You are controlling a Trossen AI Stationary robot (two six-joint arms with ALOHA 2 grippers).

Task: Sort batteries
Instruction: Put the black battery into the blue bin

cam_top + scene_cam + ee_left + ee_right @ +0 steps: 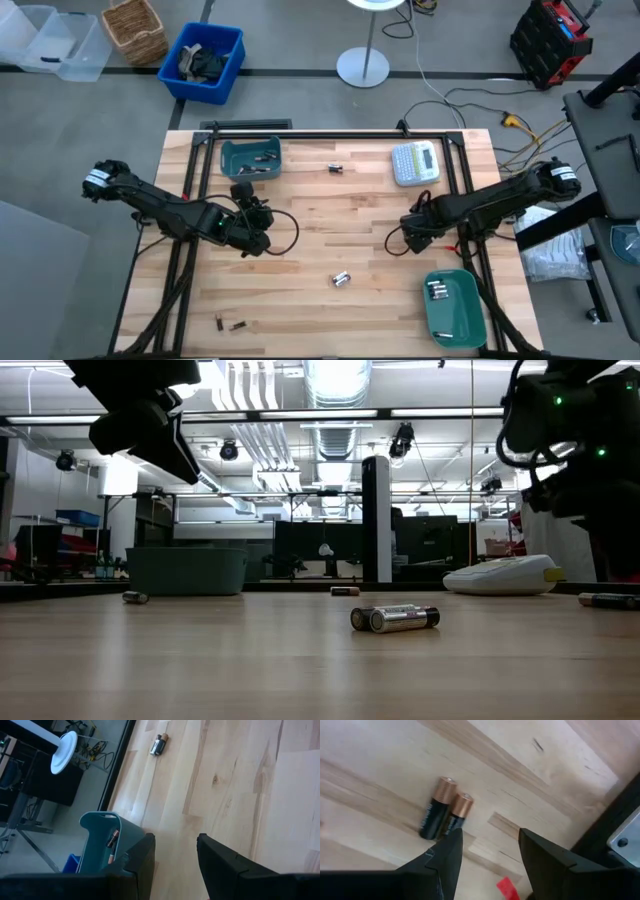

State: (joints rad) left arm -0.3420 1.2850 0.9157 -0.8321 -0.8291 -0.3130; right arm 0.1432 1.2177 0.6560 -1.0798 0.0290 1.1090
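the left arm reaches in from the table's left edge, its gripper (248, 222) over the left-middle of the wooden table (330, 230), just in front of the teal bin (250, 158) at the back left. its fingers (142, 862) stand apart with bare wood showing between them, pinching nothing. the right arm comes in from the right edge, its gripper (413, 232) over the right-middle of the table; its fingers (447, 860) are spread too, empty, with two dark, copper-capped batteries (442, 815) lying side by side, touching, on the wood beyond the fingertips.

the batteries are scattered. a pair (341, 279) lies in the middle toward the front, between the two grippers and apart from both. another pair (335, 168) lies near the back edge, between the bin and the grey-white label maker (414, 163). two more (230, 324) sit near the front left corner. some lie in the back bin, and silvery ones (438, 291) lie in the teal tray (455, 310) at the front right.

the table's centre is open wood, with clear room around the middle pair.

in the low view the left gripper's fingertips show at the top left, and the right gripper is cut off at the right edge. the bin's contents are too small to count from above.
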